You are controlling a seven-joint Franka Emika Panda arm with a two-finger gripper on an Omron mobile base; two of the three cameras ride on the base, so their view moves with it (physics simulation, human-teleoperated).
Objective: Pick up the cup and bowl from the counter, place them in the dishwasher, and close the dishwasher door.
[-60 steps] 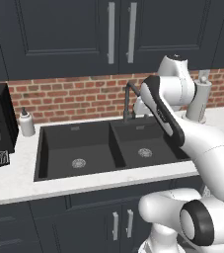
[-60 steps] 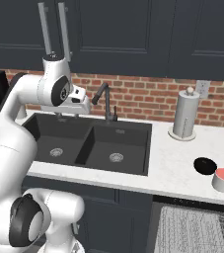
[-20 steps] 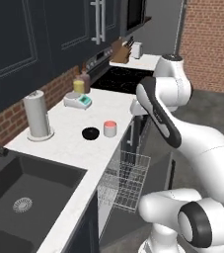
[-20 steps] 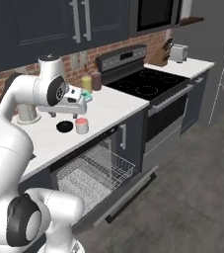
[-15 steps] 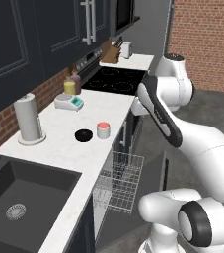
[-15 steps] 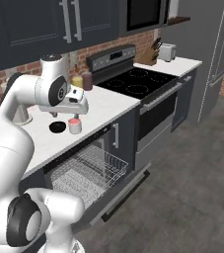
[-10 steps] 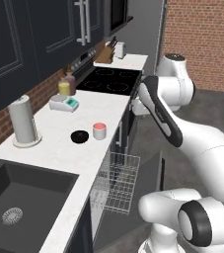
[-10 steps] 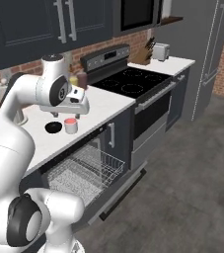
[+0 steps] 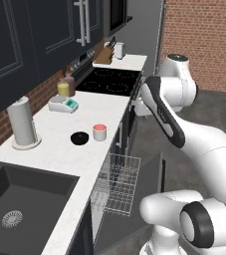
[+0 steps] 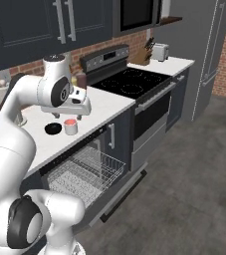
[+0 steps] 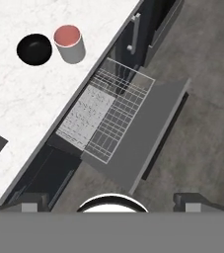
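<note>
Cup (image 9: 99, 132) and bowl (image 9: 79, 138) sit side by side on the counter (image 9: 59, 164), just apart, a little left of centre in the left base view; the cup's red inside shows from above at the upper left of the hand view, with the black bowl (image 11: 34, 49) to its left. In the right base view the pair lie at left centre, cup (image 10: 70, 126) to the right of bowl (image 10: 53, 129), partly below the robot's hand.

Below the counter edge the dishwasher (image 10: 74, 172) stands open: its wire rack (image 9: 116, 183) is pulled out and holds no dishes, and the dishwasher door (image 11: 138, 138) is folded down flat, dark grey inner face up, across the middle of the hand view.

Above all this hangs the gripper (image 11: 108, 200), its two dark finger tips at the bottom corners of the hand view spread wide with nothing between them, well clear of both dishes.

Further along the counter in the left base view stand a paper-towel roll (image 9: 23, 123), a small scale (image 9: 63, 104), two bottles (image 9: 66, 86) and then the black stove (image 9: 108, 81); the dark sink (image 9: 20, 205) fills the lower left.
</note>
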